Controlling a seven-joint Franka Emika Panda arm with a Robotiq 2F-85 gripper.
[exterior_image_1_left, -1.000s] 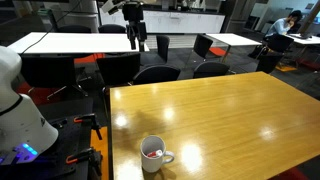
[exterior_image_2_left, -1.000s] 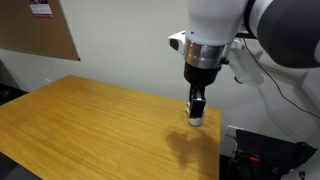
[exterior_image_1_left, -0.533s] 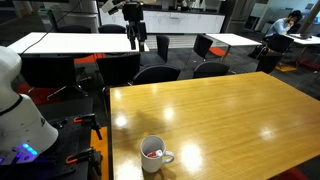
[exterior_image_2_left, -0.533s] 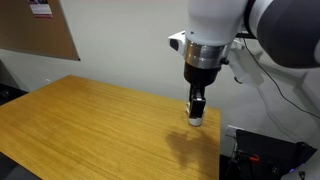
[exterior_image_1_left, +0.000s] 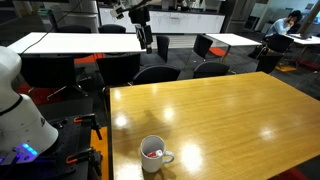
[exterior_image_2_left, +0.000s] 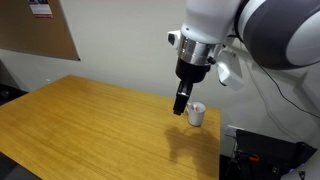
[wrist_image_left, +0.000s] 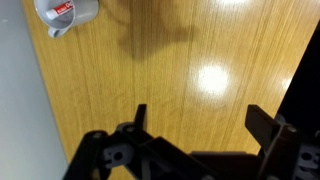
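Note:
A white mug with something red inside stands near one end of the long wooden table. In the wrist view the mug lies at the top left corner, well off from my two dark fingers. My gripper hangs open above bare wood, holding nothing. In an exterior view the gripper hovers tilted above the table, just beside the mug. The gripper shows high up in both exterior views.
Black office chairs line the table's far side, with white tables behind them. A white machine body stands beside the table. A cork board hangs on the wall. A person sits far off.
The gripper has swung sideways off the mug and tilted, so the mug now shows beside it. The jaws stay open.

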